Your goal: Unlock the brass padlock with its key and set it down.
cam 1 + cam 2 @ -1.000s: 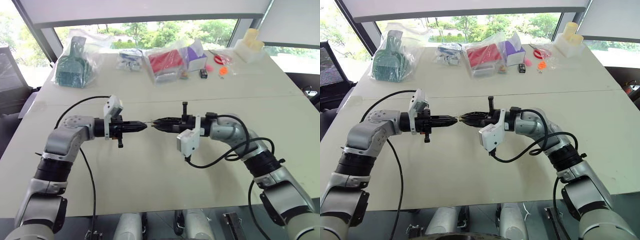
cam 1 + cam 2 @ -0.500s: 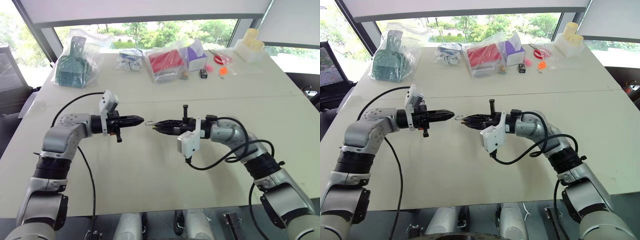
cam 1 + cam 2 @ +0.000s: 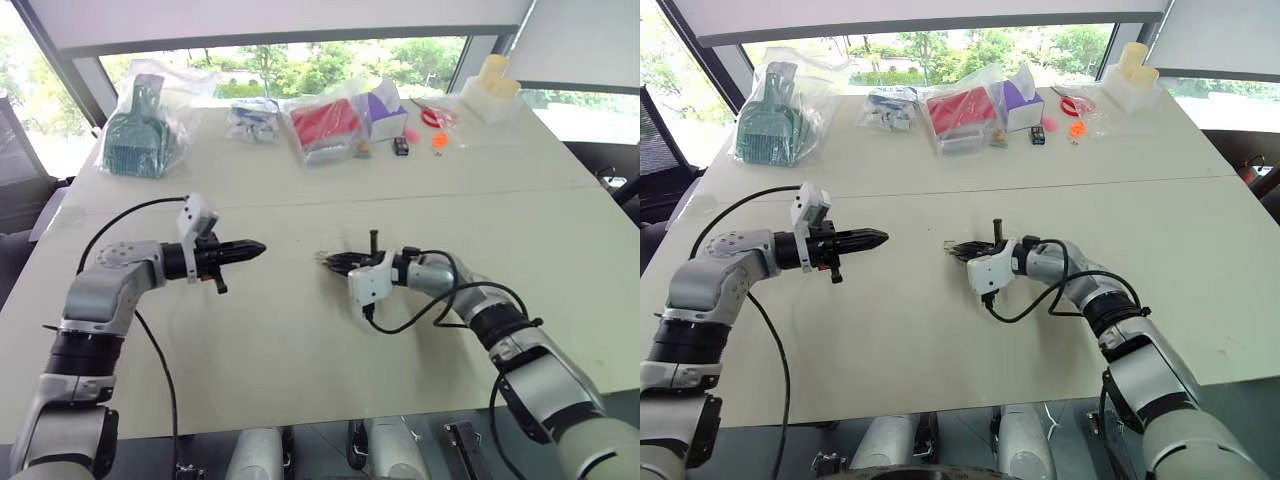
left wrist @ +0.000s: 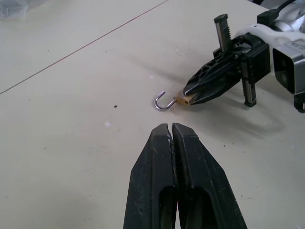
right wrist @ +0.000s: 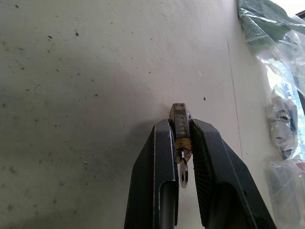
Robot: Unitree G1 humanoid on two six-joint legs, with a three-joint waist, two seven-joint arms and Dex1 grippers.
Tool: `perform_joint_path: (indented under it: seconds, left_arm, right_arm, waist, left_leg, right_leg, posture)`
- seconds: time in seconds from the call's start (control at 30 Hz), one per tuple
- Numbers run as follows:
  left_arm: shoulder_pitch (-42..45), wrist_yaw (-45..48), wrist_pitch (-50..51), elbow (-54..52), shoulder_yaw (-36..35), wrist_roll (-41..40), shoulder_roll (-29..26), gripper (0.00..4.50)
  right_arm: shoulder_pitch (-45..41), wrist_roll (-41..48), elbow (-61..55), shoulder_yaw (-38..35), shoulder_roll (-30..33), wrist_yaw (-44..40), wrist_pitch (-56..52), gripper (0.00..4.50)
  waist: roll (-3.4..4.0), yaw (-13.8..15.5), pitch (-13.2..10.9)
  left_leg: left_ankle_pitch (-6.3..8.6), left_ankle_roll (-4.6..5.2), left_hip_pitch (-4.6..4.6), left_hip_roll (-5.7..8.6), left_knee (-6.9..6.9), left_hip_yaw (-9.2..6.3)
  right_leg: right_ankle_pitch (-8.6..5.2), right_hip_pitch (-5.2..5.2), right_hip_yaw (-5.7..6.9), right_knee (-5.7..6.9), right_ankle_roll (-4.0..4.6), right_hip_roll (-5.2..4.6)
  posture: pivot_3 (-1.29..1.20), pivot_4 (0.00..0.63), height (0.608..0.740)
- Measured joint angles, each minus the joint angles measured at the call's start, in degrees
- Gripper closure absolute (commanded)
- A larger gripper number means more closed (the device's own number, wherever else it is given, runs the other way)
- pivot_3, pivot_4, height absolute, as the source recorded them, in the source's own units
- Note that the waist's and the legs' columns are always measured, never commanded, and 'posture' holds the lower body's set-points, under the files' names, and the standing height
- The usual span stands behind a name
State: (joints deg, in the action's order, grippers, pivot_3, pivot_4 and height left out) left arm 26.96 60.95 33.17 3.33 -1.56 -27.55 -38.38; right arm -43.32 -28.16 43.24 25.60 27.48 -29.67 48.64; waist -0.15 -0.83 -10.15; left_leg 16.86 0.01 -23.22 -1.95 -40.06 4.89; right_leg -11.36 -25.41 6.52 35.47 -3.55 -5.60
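Holding padlock: brass padlock (image 5: 181, 125) pinched at its body by the right claw (image 4: 189, 98), low over the bare worktop (image 3: 300, 330), touching it or just above; cannot tell which.
Shackle: silver hook (image 4: 163, 103) swung free and sticking out past the claw tips, so the lock reads as already unlocked.
Key: small silver key (image 5: 183, 174) seated in the lock's underside, tucked back between the two fingers, left in place rather than pulled.
Grip reason: squeezed on the flat sides, probably to keep the shackle end clear and let the body meet the worktop first.
Right claw: narrowed onto the padlock, pointing toward the middle of the worktop, angled slightly down for the set-down.
Left claw (image 3: 255, 246): pressed together, nothing between the fingers, well apart from the lock and aimed at it, apparently done with its share.
Stage: unlocking judged finished; setting down and releasing not yet done.
Surroundings: bagged items (image 3: 140, 125) along the far edge, well away and irrelevant.
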Motion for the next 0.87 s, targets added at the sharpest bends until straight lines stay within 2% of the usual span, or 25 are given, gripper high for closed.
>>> perform_joint_path:
  seconds: [0.07,0.23,0.27,0.37,0.5,0.57,0.63,0.87]
  left_arm:
    - [-1.12,-0.25,-0.19,-1.56,0.00,0.02,-0.27,4.50]
    - [-3.52,-1.14,-0.25,-5.06,0.00,-0.03,-0.70,4.50]
    - [-3.98,-1.26,-0.25,-5.78,0.00,-0.03,-0.94,4.50]
    - [-4.88,-1.39,-0.22,-7.10,-0.02,-0.14,-1.23,4.50]
    - [-7.39,-1.28,-0.20,-9.63,-0.50,-0.47,-2.90,4.50]
    - [-9.32,-1.14,-0.21,-11.14,-1.31,-0.60,-4.32,4.50]
    - [-11.79,-1.11,-0.14,-13.04,-2.61,-0.71,-6.10,4.50]
    - [-15.77,-1.47,1.50,-18.04,-6.38,-3.21,-8.07,4.50]
  right_arm:
    - [-0.56,-0.55,0.44,0.46,0.01,0.18,0.78,2.75]
    - [-1.20,0.75,-1.52,0.25,1.10,-1.14,1.84,0.26]
    - [-0.94,1.67,-2.86,0.21,1.81,-2.25,1.91,0.12]
    - [1.85,5.58,-8.43,0.20,5.01,-7.91,0.84,0.12]
    - [7.57,14.79,-19.62,-0.65,10.91,-18.31,-7.11,0.12]
    - [10.26,20.15,-25.19,-2.20,13.94,-23.69,-15.61,0.12]
    - [13.16,26.96,-31.21,-4.58,16.90,-28.85,-28.45,0.12]
    - [15.88,45.27,-47.25,-13.23,21.59,-36.61,-62.64,0.12]
  waist:
    - [0.00,-0.02,0.00]
    - [0.00,0.08,0.00]
    - [0.00,0.10,0.00]
    - [0.00,0.37,0.01]
    - [0.00,0.33,0.00]
    - [0.00,0.32,0.00]
    - [0.02,0.32,-0.01]
    - [0.04,0.40,-0.02]
  left_leg:
    - [0.00,0.00,0.01,0.00,0.00,0.00]
    - [0.00,-0.01,0.07,-0.01,0.01,0.00]
    - [0.00,-0.01,0.07,-0.02,0.01,0.00]
    - [0.01,0.01,0.07,-0.02,0.01,-0.03]
    - [0.16,0.28,0.12,-0.04,0.01,-0.02]
    - [0.20,0.34,0.14,-0.10,0.01,-0.03]
    - [0.21,0.36,0.14,-0.21,0.01,-0.03]
    - [0.25,0.40,0.13,-0.27,0.03,-0.05]
  right_leg:
    - [0.00,0.00,-0.01,0.00,0.00,0.00]
    - [0.00,0.05,-0.01,0.00,0.00,0.00]
    - [0.00,0.05,-0.02,-0.01,0.00,-0.01]
    - [0.00,0.10,-0.01,-0.02,0.00,-0.02]
    - [0.00,0.12,-0.02,-0.03,0.00,-0.04]
    - [0.00,0.14,-0.01,-0.01,0.00,-0.04]
    - [0.00,0.12,-0.01,0.00,0.01,-0.04]
    - [-0.04,0.08,0.02,0.00,0.13,-0.02]
  posture:
    - [0.00,0.150,0.740]
    - [0.00,0.150,0.740]
    - [0.00,0.150,0.740]
    - [0.00,0.150,0.740]
    - [0.00,0.150,0.740]
    - [0.00,0.150,0.740]
    - [0.00,0.150,0.740]
    - [0.00,0.150,0.740]
